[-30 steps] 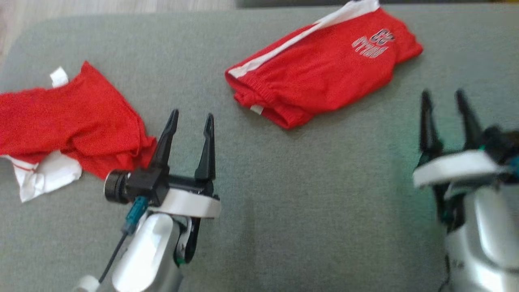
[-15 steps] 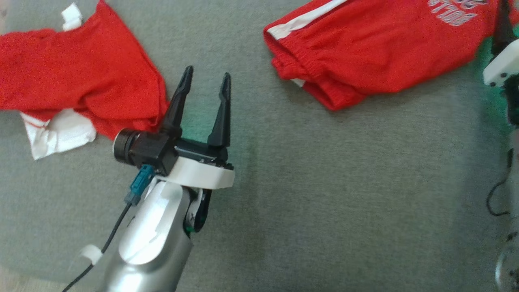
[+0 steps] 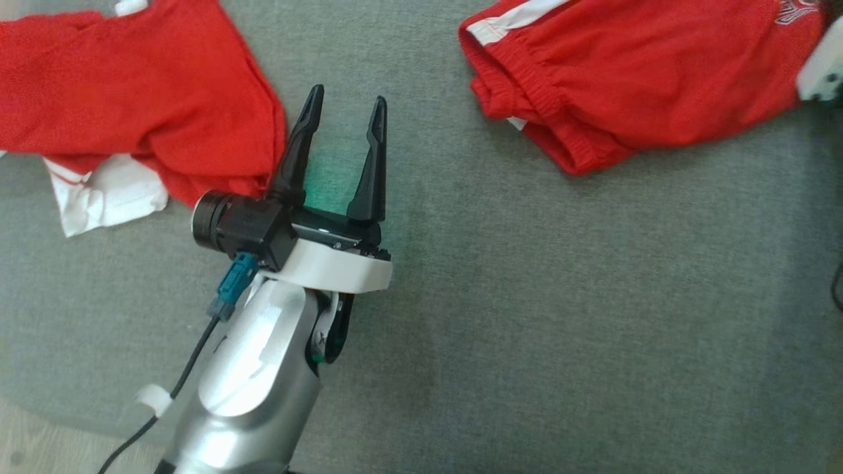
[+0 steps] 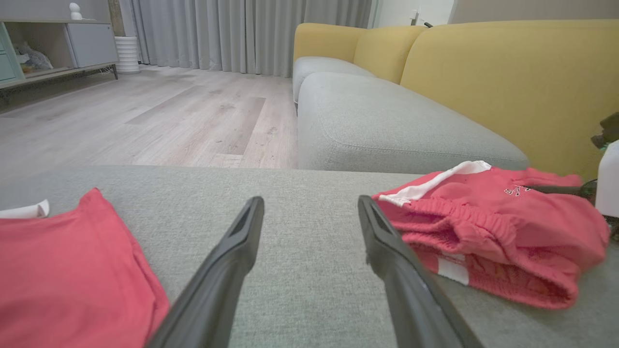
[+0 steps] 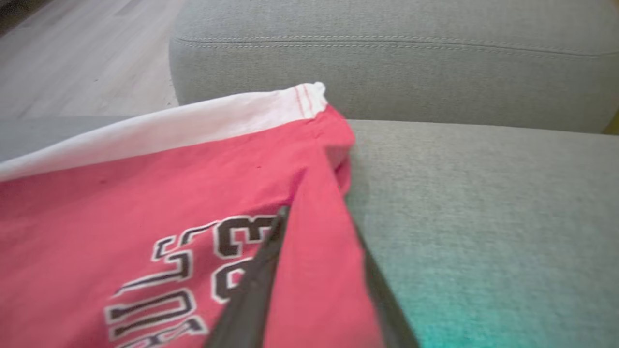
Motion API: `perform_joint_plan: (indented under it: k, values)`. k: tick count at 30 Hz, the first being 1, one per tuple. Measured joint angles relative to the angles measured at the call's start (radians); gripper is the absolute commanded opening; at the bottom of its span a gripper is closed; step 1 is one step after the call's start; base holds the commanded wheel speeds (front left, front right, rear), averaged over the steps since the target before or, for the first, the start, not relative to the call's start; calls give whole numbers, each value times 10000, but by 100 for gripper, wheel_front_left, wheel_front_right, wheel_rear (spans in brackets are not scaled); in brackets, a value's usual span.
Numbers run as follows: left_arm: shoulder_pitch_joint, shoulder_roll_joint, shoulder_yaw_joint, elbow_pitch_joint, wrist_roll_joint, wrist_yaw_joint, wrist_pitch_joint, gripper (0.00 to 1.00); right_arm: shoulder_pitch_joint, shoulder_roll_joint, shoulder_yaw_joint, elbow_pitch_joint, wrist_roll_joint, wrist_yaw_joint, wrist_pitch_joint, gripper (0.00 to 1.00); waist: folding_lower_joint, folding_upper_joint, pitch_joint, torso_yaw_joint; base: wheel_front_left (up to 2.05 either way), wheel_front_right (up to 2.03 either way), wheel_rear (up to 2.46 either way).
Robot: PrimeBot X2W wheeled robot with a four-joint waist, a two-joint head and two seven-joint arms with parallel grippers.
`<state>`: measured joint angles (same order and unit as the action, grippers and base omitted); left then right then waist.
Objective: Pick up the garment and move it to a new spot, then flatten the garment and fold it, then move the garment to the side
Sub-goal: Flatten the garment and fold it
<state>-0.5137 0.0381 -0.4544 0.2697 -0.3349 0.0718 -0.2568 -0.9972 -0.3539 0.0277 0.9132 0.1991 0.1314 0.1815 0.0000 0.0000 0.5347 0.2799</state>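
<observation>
Now — left fingers spread, empty | right wrist view: shorts fold between right fingers — grip unclear

Soft, even light is falling across the grey cushion; a green glow is tinting it at the left gripper, and the red garment is blurring up close.

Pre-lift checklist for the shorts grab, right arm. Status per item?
1. Shorts fold between right gripper jaws: ok.
2. Those jaws closed tight: cannot tell.
3. Left gripper open, empty: ok.
4. Bare couch for a new spot: ok.
5. Shorts flat: not ok, waistband bunched.
</observation>
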Motion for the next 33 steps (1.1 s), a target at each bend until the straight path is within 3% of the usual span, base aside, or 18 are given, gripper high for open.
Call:
perform_joint_plan:
  k: [8, 13, 18, 23, 33]
  values:
    - [2, -10, 144, 100, 4, -21, 0, 100, 266, -217, 1170, 12, 1532, 0, -397, 0, 0, 0, -411, -576, 0, 0, 0]
    - [117, -12, 249, 245, 86, -105, 0, 100, 1164, -619, 1200, -516, 2435, 0, -993, 0, 0, 0, -877, -1017, 0, 0, 0]
    - [484, -6, 410, 454, 261, -201, 0, 100, 2398, -702, 725, -930, 2903, 0, -1570, 0, -1, 0, -1445, -1460, 0, 0, 0]
    - [903, -4, 579, 550, 374, -297, 2, 100, 3654, -938, -570, -660, 2897, 0, -2105, 0, -2, 0, -2072, -1870, 0, 0, 0]
    - [1030, -2, 786, 606, 629, -420, 2, 100, 3891, -851, -1785, -121, 2568, 0, -2702, 0, -1, 0, -2296, -1864, 0, 0, 0]
